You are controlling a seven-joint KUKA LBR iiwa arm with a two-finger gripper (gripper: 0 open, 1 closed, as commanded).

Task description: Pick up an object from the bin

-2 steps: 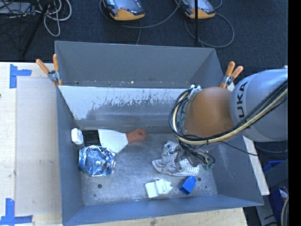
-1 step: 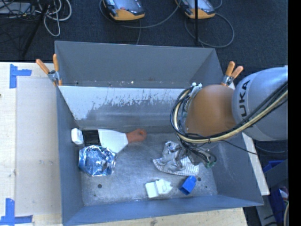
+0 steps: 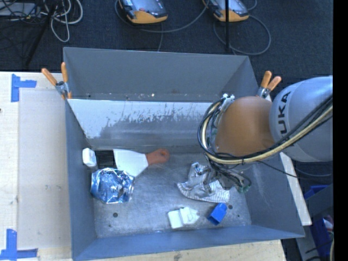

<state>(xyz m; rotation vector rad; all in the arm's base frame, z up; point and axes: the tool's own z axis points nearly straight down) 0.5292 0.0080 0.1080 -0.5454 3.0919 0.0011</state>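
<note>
My gripper (image 3: 208, 179) hangs low at the right middle of the bin, under the arm's orange cover. It is right over a crumpled grey-white rag (image 3: 197, 192) on the bin floor and seems to touch its top. A small blue block (image 3: 217, 213) lies just in front of the rag. Left of the block sits a small white piece (image 3: 182, 217).
A white scraper (image 3: 129, 161) with a reddish-brown handle (image 3: 158, 156) lies at the left middle. Next to it are a small white bottle (image 3: 89, 157) and a black thing (image 3: 104, 158). A crumpled blue-silver foil bag (image 3: 111, 186) lies in front of them.
</note>
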